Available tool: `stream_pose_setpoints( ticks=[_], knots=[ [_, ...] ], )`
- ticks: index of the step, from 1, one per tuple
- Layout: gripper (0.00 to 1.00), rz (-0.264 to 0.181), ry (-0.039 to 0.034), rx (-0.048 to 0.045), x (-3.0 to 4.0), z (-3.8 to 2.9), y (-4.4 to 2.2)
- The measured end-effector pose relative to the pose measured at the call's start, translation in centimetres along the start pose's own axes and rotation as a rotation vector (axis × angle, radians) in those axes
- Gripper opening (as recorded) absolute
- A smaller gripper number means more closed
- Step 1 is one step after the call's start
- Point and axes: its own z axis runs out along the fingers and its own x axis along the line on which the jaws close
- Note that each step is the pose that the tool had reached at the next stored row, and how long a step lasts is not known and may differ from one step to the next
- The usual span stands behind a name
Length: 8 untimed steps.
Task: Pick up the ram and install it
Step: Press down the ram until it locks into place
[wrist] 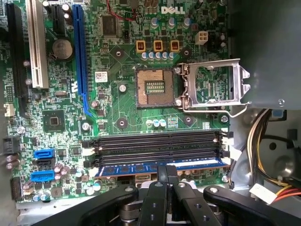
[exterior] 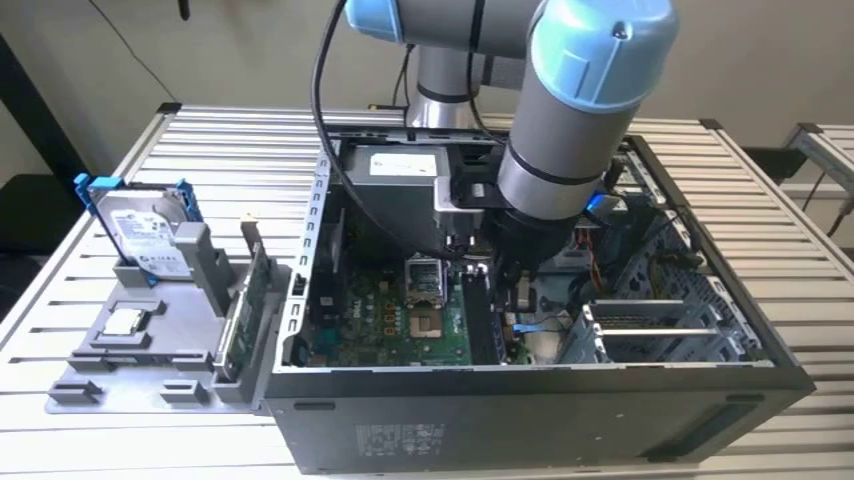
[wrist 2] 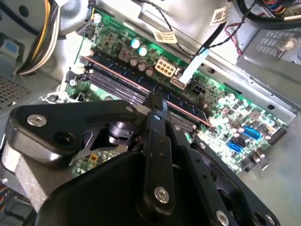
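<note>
In the first wrist view the ram [wrist: 160, 167] lies in the memory slot nearest the gripper [wrist: 167, 175], its middle covered by the black fingers [wrist: 167, 188], but they do not clamp it. In the second wrist view the gripper's linkage hides most of the motherboard [wrist 2: 225, 106], but the ram shows beyond the fingertips. In the exterior view the slots show beside the gripper, and the case's lower edge is in view.
</note>
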Motion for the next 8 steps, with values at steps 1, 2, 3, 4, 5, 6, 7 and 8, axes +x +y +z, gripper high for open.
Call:
stream_pose_setpoints(
  ticks=[1, 2, 3, 4, 5, 6, 7, 8],
  knots=[
    [0.11, 0.000, 0.0001, -0.0013, -0.03, -0.22, 0.00],
    [0.11, 0.000, 0.0002, -0.0018, -0.06, -0.51, 0.00],
    [0.11, 0.000, 0.0003, -0.0024, -0.09, -0.79, 0.01],
    [0.11, 0.000, 0.0006, -0.0027, -0.12, -1.12, 0.01],
    [0.11, 0.000, 0.0003, -0.0032, -0.15, -1.29, 0.01],
    [0.11, 0.000, 0.0004, -0.0035, -0.17, -1.50, 0.01],
    [0.11, 0.000, 0.0003, -0.0040, -0.21, -1.79, 0.01],
    [0.11, 0.000, 0.0008, -0.0042, -0.24, -2.08, 0.01]
  ],
)
